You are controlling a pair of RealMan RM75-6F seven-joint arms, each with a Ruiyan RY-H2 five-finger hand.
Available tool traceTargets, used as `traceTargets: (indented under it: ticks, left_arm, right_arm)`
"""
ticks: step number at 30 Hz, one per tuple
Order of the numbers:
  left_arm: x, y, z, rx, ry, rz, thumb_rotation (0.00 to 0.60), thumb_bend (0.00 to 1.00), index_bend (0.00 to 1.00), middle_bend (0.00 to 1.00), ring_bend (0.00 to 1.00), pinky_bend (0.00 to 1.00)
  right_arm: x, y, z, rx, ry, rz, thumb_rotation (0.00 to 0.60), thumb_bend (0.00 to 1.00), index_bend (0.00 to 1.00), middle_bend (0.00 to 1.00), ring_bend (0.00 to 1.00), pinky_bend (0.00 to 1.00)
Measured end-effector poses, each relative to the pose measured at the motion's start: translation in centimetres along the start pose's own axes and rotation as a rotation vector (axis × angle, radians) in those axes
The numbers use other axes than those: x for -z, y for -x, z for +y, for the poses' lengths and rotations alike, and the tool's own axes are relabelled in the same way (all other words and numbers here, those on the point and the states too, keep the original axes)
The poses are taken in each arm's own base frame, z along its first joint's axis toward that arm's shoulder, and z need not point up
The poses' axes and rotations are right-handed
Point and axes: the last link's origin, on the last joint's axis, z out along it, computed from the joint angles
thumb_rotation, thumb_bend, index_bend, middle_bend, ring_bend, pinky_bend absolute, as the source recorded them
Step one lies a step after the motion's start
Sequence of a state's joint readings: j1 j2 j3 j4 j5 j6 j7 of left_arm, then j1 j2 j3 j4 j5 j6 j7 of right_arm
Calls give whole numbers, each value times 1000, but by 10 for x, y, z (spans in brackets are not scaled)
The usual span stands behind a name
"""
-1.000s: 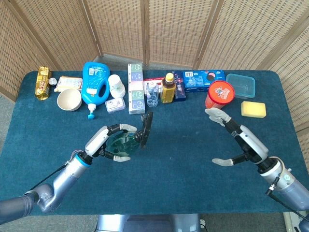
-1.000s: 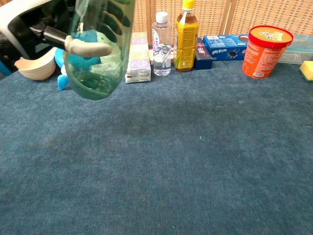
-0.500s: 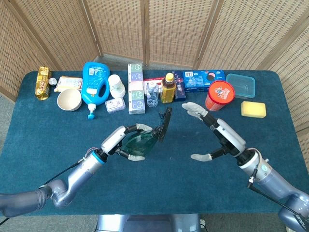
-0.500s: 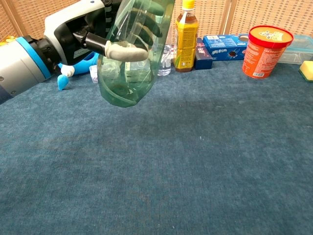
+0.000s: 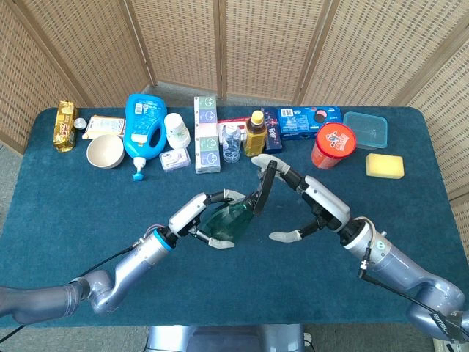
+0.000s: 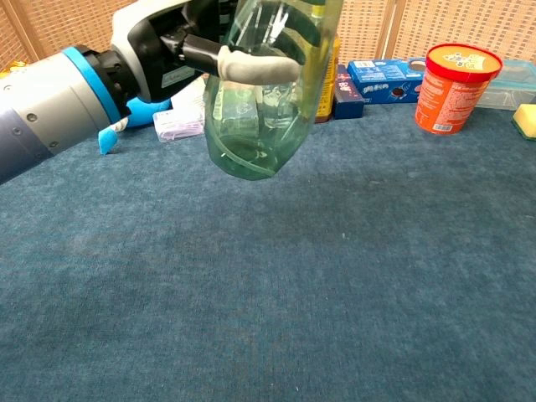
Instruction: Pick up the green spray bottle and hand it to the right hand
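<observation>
Your left hand (image 5: 196,218) has its fingers (image 6: 255,67) wrapped round the body of the green spray bottle (image 5: 233,218), holding it tilted in the air above the middle of the table (image 5: 66,198), black nozzle end pointing up toward the right hand (image 5: 315,211). That hand's fingers are spread wide and hold nothing; the upper ones sit right at the nozzle, though from the head view you cannot tell whether they touch it. The bottle is clear thin plastic and looks nearly empty, so expect it to be light, smooth and a little squashy. Take it at the neck just below the nozzle, where it is stiffer. Behind, along the far edge, stand the yellow drink bottle (image 5: 255,133), small water bottle (image 5: 231,142) and red tub (image 5: 333,144); none blocks the handover.
</observation>
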State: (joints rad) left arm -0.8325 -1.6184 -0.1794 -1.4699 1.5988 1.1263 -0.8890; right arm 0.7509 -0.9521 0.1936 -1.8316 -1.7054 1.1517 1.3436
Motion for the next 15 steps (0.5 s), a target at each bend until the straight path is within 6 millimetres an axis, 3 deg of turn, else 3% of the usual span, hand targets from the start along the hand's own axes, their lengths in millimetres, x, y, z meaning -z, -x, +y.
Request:
traceTargets:
  ticks: [8,15]
  left_arm:
    - [-7,9,0,10,-3,-9,600,60,254,409,367,527]
    - [-10,11,3,18,1,-7,600,60,254,409,367,527]
  right_arm:
    - [-8,5,-3,-54,-6,-3,600,0,6,123,46,88]
    - [-11,11,0,-66,-17,20,600,41,166,355,162,140]
